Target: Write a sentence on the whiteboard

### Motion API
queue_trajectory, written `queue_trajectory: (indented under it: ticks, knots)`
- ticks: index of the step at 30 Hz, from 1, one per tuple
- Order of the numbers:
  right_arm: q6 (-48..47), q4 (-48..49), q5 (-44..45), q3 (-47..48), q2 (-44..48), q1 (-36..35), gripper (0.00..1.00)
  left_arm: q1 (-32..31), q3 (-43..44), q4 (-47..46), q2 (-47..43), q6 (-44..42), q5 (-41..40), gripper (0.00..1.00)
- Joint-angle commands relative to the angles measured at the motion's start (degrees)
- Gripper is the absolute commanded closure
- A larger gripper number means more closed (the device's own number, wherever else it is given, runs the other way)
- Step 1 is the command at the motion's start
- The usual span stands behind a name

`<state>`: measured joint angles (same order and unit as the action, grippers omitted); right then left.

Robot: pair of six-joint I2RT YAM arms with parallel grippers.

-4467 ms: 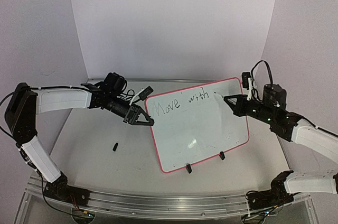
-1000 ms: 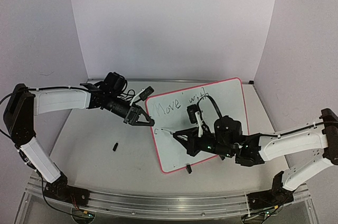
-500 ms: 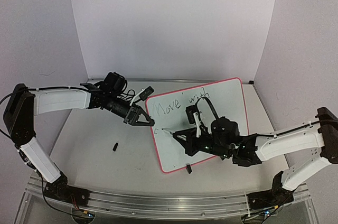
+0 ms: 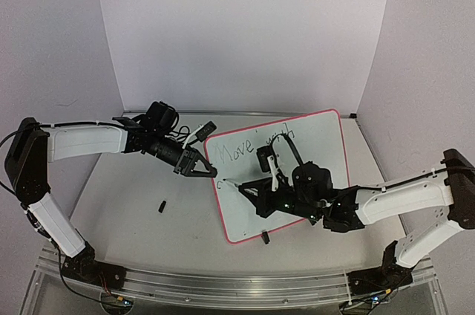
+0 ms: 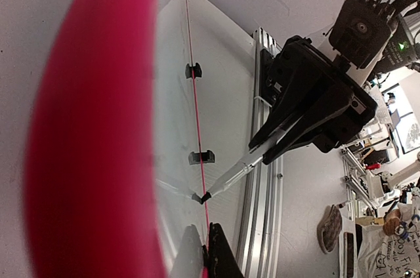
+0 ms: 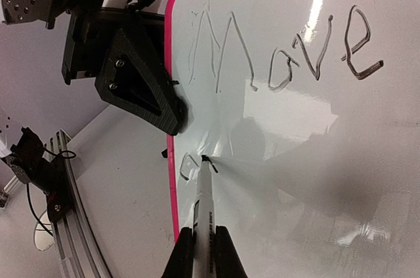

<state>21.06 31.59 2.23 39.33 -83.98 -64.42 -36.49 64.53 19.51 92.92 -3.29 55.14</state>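
Observation:
The whiteboard (image 4: 326,153), white with a pink-red rim, stands tilted on two black clip feet (image 4: 265,238). The sentence (image 4: 251,146) reads "Move with" in its top row; "Move" shows in the right wrist view (image 6: 282,55). A small curved mark (image 6: 187,166) starts a second row. My right gripper (image 4: 257,193) is shut on a white marker (image 6: 205,206), its black tip touching the board (image 6: 341,179) just right of that mark. My left gripper (image 4: 205,169) is shut on the board's left rim (image 5: 92,127); the marker (image 5: 239,173) also shows in the left wrist view.
A small black marker cap (image 4: 161,206) lies on the table left of the board. A black object (image 4: 202,131) with cables sits behind the left gripper. White walls enclose the table on three sides. An aluminium rail (image 4: 223,285) runs along the near edge.
My right arm has swung from the board's upper right corner to its lower left. The marker has drawn a small curved mark there and edged slightly left. The left gripper has not moved.

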Motion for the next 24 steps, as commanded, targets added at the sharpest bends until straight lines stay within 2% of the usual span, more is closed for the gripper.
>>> queue_trajectory:
  ticks: [1,6,12,24]
  knots:
    - [-0.23,-2.66,-0.74,1.38,-0.52,-0.10,1.00,-1.57,1.83,2.11,-1.53,-3.93,-0.52,1.00]
    - [0.85,-3.79,-0.95,-0.04,0.38,-0.12,1.00,-1.68,1.91,2.07,-1.39,-3.98,-0.52,1.00]
    - [1.61,-4.75,3.12,-1.35,2.86,-0.09,1.00,-1.75,1.91,2.09,-1.39,-3.97,-0.55,1.00]
    - [-0.68,-4.88,3.58,1.78,1.59,-0.10,1.00,-1.83,1.95,2.37,-1.37,-4.07,-0.67,1.00]
